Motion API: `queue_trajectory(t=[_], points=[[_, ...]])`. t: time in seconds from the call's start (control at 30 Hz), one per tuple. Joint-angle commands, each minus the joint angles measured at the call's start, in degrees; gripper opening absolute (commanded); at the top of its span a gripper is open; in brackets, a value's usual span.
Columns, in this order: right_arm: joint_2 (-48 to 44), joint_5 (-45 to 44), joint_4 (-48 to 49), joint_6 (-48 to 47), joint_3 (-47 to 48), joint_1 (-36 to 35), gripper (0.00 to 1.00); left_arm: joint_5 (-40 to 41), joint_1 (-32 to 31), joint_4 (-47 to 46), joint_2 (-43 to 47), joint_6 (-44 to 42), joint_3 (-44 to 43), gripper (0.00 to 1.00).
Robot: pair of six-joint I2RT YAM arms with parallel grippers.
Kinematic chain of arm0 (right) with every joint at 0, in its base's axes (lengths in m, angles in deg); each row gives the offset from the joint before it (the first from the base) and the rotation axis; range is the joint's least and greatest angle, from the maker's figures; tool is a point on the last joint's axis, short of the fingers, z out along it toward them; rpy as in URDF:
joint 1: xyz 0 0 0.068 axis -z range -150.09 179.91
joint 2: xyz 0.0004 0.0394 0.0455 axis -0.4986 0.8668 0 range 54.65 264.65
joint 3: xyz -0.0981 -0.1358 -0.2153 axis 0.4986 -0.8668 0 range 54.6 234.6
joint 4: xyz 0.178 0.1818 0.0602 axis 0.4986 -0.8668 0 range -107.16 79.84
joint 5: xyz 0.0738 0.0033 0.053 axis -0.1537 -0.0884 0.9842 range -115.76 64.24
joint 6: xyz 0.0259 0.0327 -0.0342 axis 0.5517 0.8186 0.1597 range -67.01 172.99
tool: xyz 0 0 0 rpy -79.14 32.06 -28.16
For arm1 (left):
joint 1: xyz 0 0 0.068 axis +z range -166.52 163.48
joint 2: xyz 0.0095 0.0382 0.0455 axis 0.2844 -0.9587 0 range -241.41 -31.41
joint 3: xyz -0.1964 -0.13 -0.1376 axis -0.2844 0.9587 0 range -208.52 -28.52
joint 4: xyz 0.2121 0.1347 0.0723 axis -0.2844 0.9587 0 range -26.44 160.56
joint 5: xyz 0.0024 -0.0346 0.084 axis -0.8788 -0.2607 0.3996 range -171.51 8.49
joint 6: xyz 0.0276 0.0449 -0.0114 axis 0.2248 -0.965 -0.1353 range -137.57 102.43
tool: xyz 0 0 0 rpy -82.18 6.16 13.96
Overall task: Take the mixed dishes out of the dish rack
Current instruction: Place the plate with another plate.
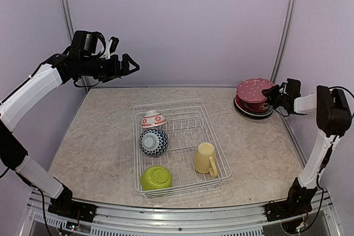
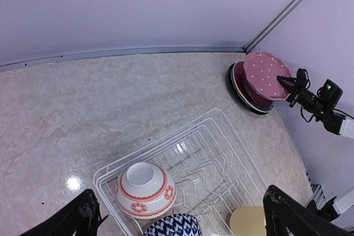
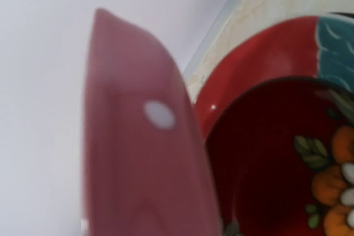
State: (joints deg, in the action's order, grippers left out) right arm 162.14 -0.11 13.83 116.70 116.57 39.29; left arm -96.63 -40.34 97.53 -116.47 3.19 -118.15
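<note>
The white wire dish rack (image 1: 214, 136) stands mid-table. It holds an upturned red-white bowl (image 1: 153, 120), a blue-patterned bowl (image 1: 154, 141), a lime green bowl (image 1: 156, 178) and a pale yellow mug (image 1: 205, 158) upside down. My left gripper (image 1: 131, 64) is open and empty, raised high at the far left; its view looks down on the rack (image 2: 221, 115). My right gripper (image 1: 275, 93) is shut on the rim of the pink dotted plate (image 1: 254, 88), held tilted over the red plate (image 1: 249, 105) stacked on a dark plate (image 1: 251, 113) at the far right. The pink plate (image 3: 144, 153) hides my right fingers.
The plate stack sits near the back right corner, close to the wall and a metal upright (image 1: 285, 26). The rack's plate prongs (image 2: 243, 136) hold nothing. Bare tabletop (image 1: 99, 136) lies left of the rack.
</note>
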Motion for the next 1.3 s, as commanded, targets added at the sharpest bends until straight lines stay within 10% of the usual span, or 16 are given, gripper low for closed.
queue_trajectory(t=[0.0, 0.87, 1.27], points=[[0.83, 2.71, 7.94, 0.63, 3.86, 1.12, 0.00, -0.96, 0.19, 0.50, -0.62, -0.01, -0.54, 0.99], [5.30, 3.09, 3.39, -3.34, 5.20, 1.60, 0.00, -1.14, 0.22, 0.56, -0.47, 0.08, -0.63, 0.99], [4.40, -0.66, -9.12, -11.48, 8.99, 1.56, 0.19, -1.22, 0.18, 0.56, -0.34, 0.08, -0.64, 0.99]])
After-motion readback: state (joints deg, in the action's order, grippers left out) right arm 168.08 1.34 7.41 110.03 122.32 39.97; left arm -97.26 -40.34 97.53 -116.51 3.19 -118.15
